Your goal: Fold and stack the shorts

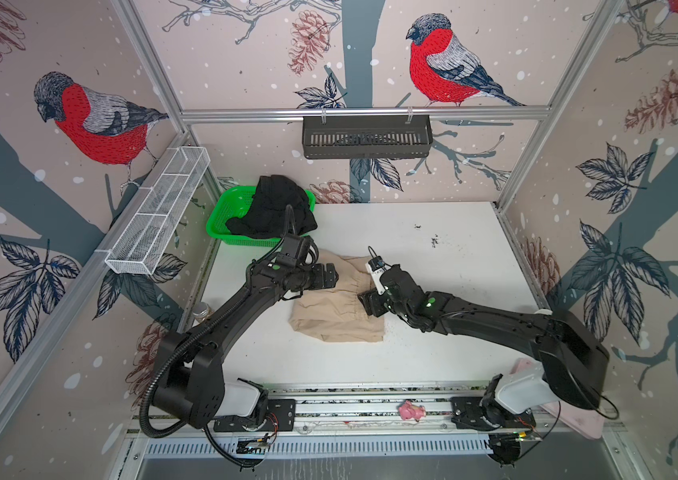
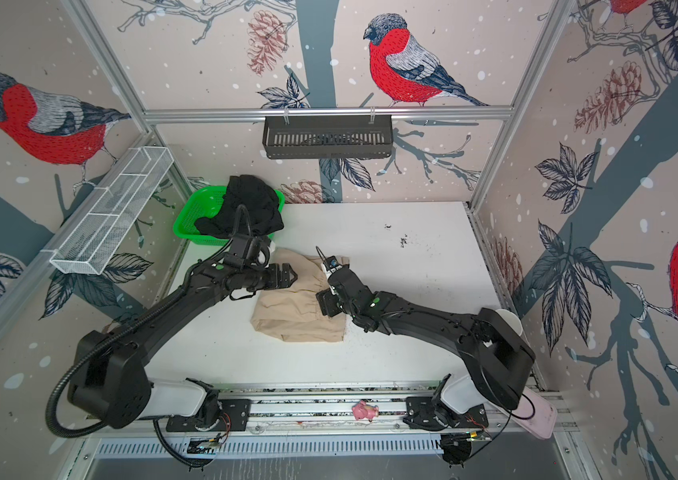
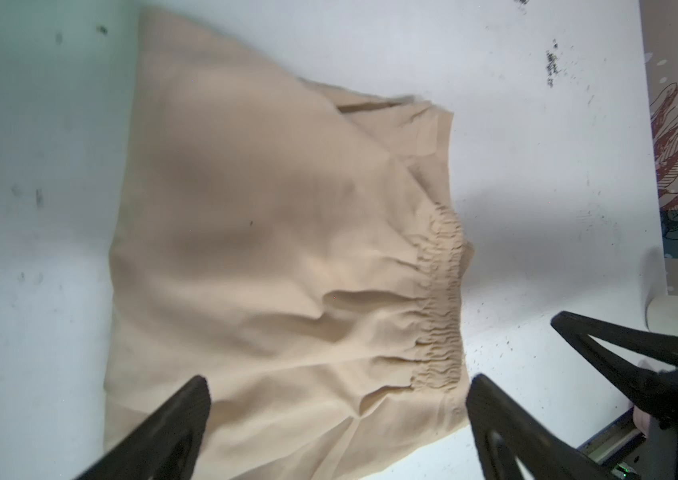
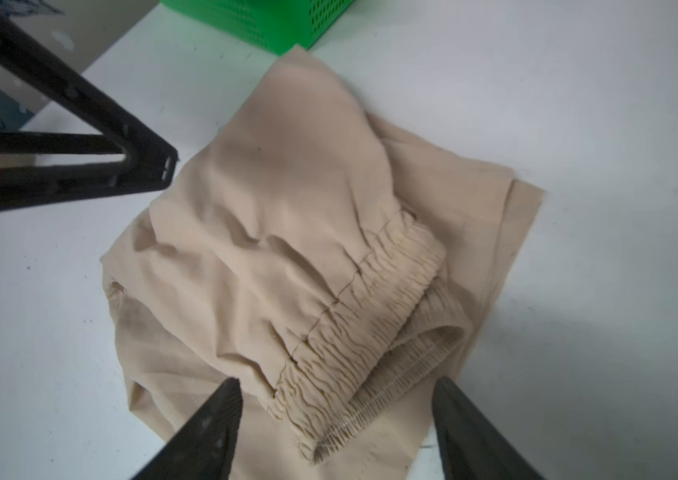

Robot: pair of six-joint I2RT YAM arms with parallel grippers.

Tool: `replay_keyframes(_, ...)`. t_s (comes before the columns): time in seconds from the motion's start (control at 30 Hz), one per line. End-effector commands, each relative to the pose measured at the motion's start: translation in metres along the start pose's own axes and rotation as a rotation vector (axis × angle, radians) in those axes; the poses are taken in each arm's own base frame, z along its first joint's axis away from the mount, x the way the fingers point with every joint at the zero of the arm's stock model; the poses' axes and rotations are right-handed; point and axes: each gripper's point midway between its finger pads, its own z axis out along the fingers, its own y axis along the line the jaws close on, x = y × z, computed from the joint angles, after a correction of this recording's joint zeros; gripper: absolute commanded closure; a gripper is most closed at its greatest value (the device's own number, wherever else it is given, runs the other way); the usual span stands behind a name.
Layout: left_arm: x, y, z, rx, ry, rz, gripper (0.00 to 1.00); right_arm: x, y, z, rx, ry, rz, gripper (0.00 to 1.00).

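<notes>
Hovering with jaws wide apart and gripping nothing, the left claw (image 3: 337,386) has the beige shorts (image 3: 279,249) right under and ahead of it, lying folded over on the white worktop (image 3: 38,208). The right claw (image 4: 337,386) is also spread and empty, its fingertips astride the gathered waistband (image 4: 370,299) just below. Both arms reach in low from opposite sides with wrists tipped down, so the claws nearly face each other across the cloth.

The fabric looks thin, light and limp, so I judge it will sag, and its layers will slide over one another if lifted by one ply. The elastic band is the thickest, firmest part. A pinch there, or at a folded corner through every layer, should hold best.

Beyond the left claw and well apart from the right, the black shorts (image 1: 275,208) sit heaped in the green basket (image 1: 221,224), spilling over its rim. They look soft and bulky, and the top of the heap seems the easiest place to pinch.
</notes>
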Motion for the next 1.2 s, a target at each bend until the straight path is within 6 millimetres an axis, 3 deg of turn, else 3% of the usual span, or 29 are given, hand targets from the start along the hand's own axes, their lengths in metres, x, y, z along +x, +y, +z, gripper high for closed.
replay_keyframes(0.0, -0.004, 0.009, 0.002, 0.027, -0.115, -0.043, 0.06, 0.011, 0.005, 0.016, -0.023, 0.027, -0.011, 0.5)
replay_keyframes(0.1, 0.006, 0.014, 0.007, 0.064, -0.165, -0.045, 0.06, 0.038, -0.005, 0.03, -0.015, 0.091, -0.001, 0.67)
replay_keyframes(0.23, 0.02, 0.024, 0.01, 0.035, -0.143, -0.062, 0.04, 0.076, -0.024, 0.036, 0.015, 0.196, 0.007, 0.7)
replay_keyframes(0.37, 0.023, 0.031, 0.009, -0.002, -0.141, -0.058, 0.04, 0.097, -0.046, 0.032, 0.057, 0.256, 0.017, 0.71)
replay_keyframes(0.47, 0.021, 0.034, 0.007, -0.024, -0.149, -0.055, 0.03, 0.081, -0.05, 0.022, 0.032, 0.22, 0.041, 0.69)
replay_keyframes(0.57, 0.012, 0.037, -0.001, -0.056, -0.183, -0.06, 0.03, 0.035, -0.041, 0.003, -0.031, 0.107, 0.062, 0.58)
replay_keyframes(0.67, -0.001, 0.035, -0.012, -0.072, -0.225, -0.042, 0.03, -0.008, -0.044, -0.014, -0.047, -0.002, 0.091, 0.46)
replay_keyframes(0.8, -0.014, 0.033, -0.025, -0.087, -0.275, -0.009, 0.03, -0.039, -0.057, -0.007, 0.01, -0.034, 0.065, 0.39)
replay_keyframes(0.93, -0.015, 0.035, -0.029, -0.097, -0.289, -0.011, 0.03, -0.043, -0.057, 0.02, 0.014, -0.005, 0.045, 0.36)
replay_keyframes(1.03, -0.01, 0.036, -0.024, -0.086, -0.277, -0.025, 0.03, -0.027, -0.062, 0.048, 0.024, 0.044, 0.027, 0.38)
replay_keyframes(1.17, -0.004, 0.039, -0.017, -0.082, -0.259, -0.038, 0.03, 0.008, -0.085, 0.085, 0.078, 0.163, 0.029, 0.61)
